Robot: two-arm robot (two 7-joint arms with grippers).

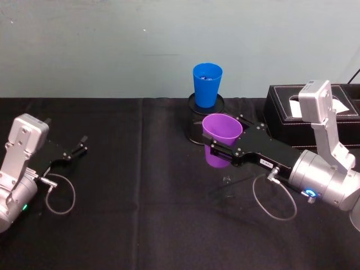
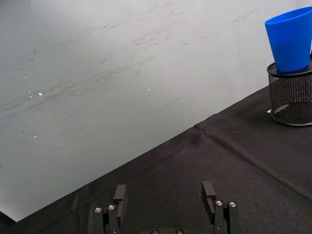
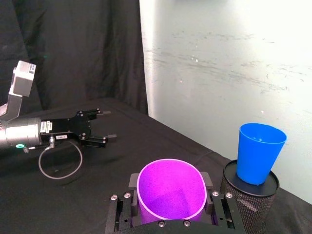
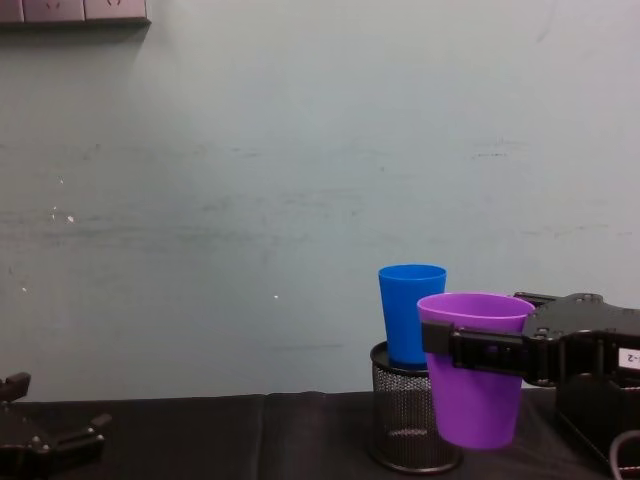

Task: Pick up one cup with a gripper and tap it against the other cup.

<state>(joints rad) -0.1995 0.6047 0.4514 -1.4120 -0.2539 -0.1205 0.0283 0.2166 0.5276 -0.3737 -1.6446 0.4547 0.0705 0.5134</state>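
The long black two-fingered right gripper (image 1: 228, 147), on its silver arm with a blue-lit ring, is clenched around the smooth, tapered purple plastic tumbler (image 1: 221, 130). One finger presses each side of the tumbler's wall below the rim. In the chest view the tumbler (image 4: 472, 395) hangs upright in that grip (image 4: 480, 350), its base clear of the black cloth-covered table (image 4: 250, 435).

Just beyond the gripper's fingertips, toward the pale wall, stands the bright blue plastic tumbler (image 1: 207, 84). It is set mouth-up on top of an upturned black wire-mesh pen holder (image 1: 194, 125), its rim higher than the purple one's. The right wrist view shows a narrow gap between the grasped purple tumbler (image 3: 170, 187) and the holder (image 3: 243, 204) carrying the blue tumbler (image 3: 259, 153), so the two cups are close but apart.

Behind the gripper's arm sits a black box (image 1: 281, 104).

Well away on the gripper's far side, the left gripper (image 1: 76, 149) rests low over the table, fingers spread and grasping nothing (image 2: 164, 195).
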